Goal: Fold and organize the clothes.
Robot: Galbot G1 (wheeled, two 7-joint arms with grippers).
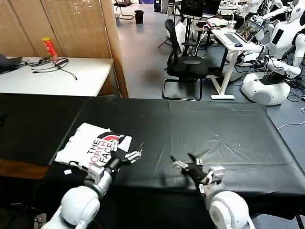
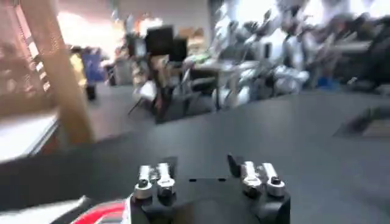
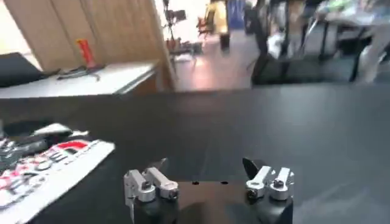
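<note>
- The folded white T-shirt (image 1: 93,148) lies logo-up at the near left of the black-covered desk (image 1: 214,133).
- The left pincer (image 1: 129,153) hovers at the shirt's right edge, fingers spread, empty.
- The right pincer (image 1: 183,160) hangs over bare cover, spread, empty.

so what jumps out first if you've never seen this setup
The folded white T-shirt with its black and red print stands out on the black table cover, at the robot's left. The left gripper hovers open at the shirt's near right edge, and the right gripper is open over bare cover at centre.
</note>
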